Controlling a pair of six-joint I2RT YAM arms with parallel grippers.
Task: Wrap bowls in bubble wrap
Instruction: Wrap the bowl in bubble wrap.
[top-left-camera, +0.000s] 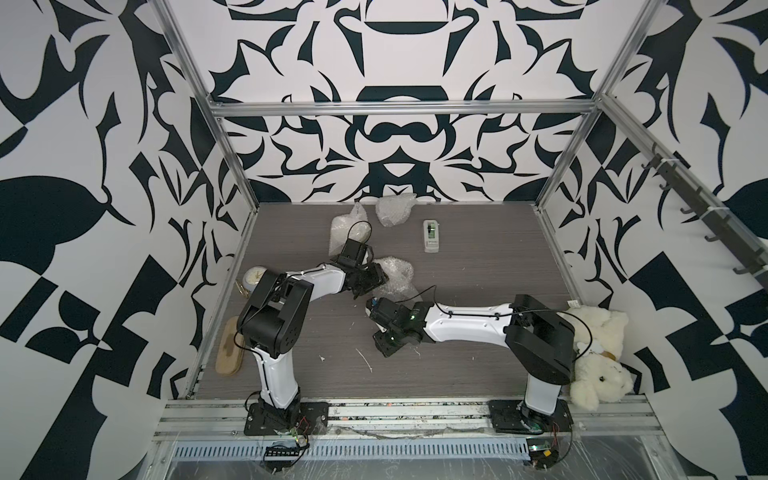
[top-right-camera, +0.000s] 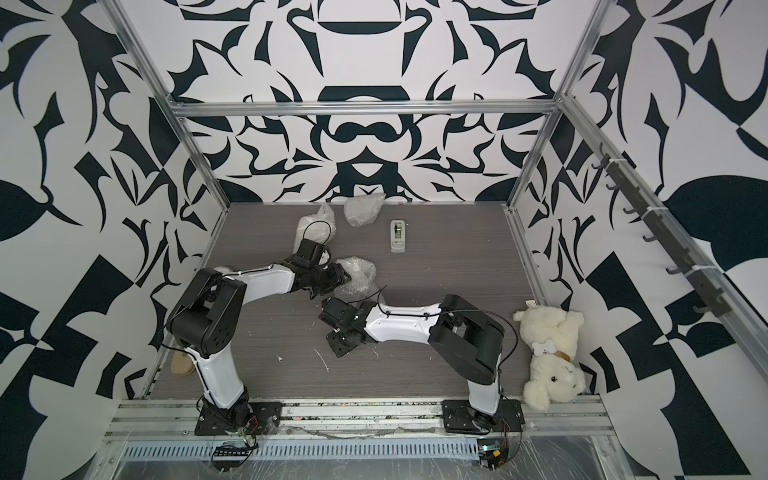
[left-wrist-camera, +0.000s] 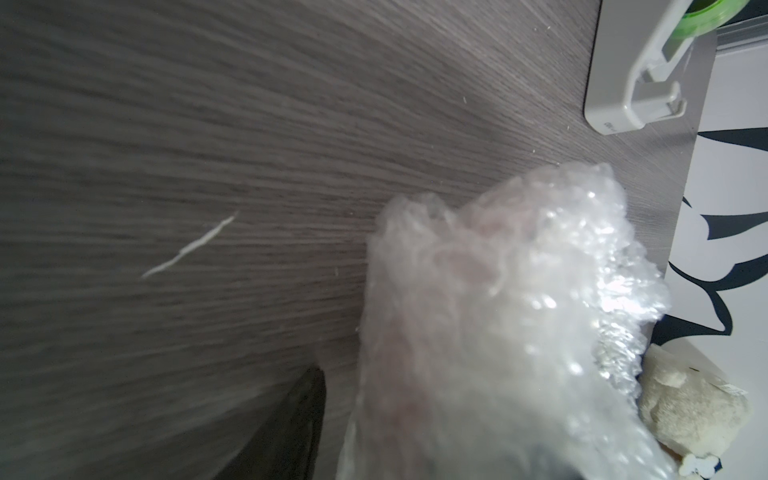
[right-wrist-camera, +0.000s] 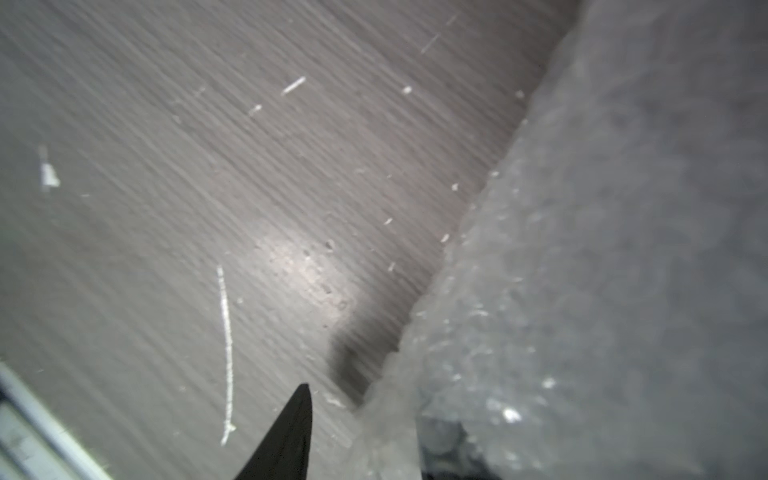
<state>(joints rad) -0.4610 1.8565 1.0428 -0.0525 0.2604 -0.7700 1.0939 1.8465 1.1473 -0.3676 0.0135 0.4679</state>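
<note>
Centre of desk (top-left-camera: 478, 291): bubble wrap bundle (top-left-camera: 397, 274) at the tips of left pincer (top-left-camera: 372, 286) and right pincer (top-left-camera: 371, 307). Each pincer shows one bare finger, the other under film; grip cannot be told. Second bundle (top-left-camera: 347, 226) and third bundle (top-left-camera: 395, 210) lie far, left of tape dispenser (top-left-camera: 431, 236); its lettering unreadable.

tape dispenser (left-wrist-camera: 611, 62) print blurred, nothing legible

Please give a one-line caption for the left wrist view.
Bubble wrap bundle close to the camera against the grey table, with a tape dispenser and plush toy beyond.
</note>
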